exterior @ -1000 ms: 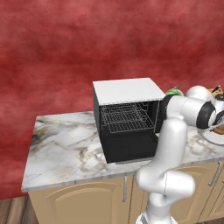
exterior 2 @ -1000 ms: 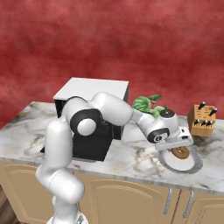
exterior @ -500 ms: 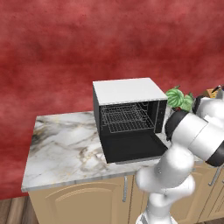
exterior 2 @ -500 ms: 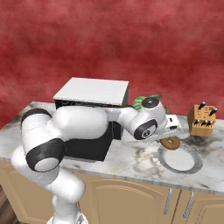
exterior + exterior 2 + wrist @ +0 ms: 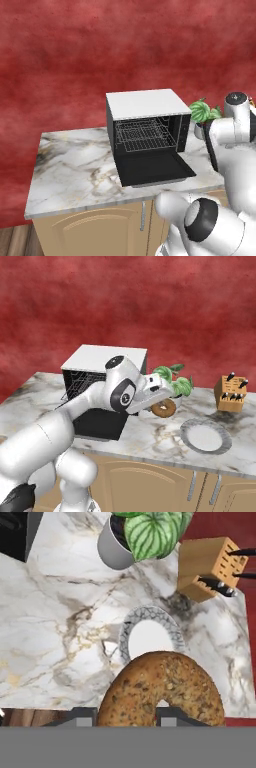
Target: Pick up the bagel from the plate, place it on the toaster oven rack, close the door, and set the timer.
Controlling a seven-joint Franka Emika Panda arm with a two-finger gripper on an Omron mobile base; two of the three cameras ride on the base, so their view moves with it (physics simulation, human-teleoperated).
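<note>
- Bagel (image 5: pixel 163 407): brown, seeded ring, pinched in the pincer (image 5: pixel 165 401), held in the air between toaster oven (image 5: pixel 102 391) and plate (image 5: pixel 205 436).
- Plate: pale centre, patterned grey rim, bare, right of oven.
- Door (image 5: pixel 154 168): folded down flat; rack (image 5: pixel 142 137) inside.
- Surface (image 5: pixel 75 170): veined white marble; red wall behind.

In your right base view, the gripper (image 5: pixel 161 401) holds the bagel (image 5: pixel 163 407) in the air above the marble counter (image 5: pixel 150 436), left of the plate (image 5: pixel 206 436). The toaster oven (image 5: pixel 102 388) sits behind the arm, with the rack (image 5: pixel 80 385) visible inside. A potted plant (image 5: pixel 177 386) and a knife block (image 5: pixel 231 394) stand further back.
</note>
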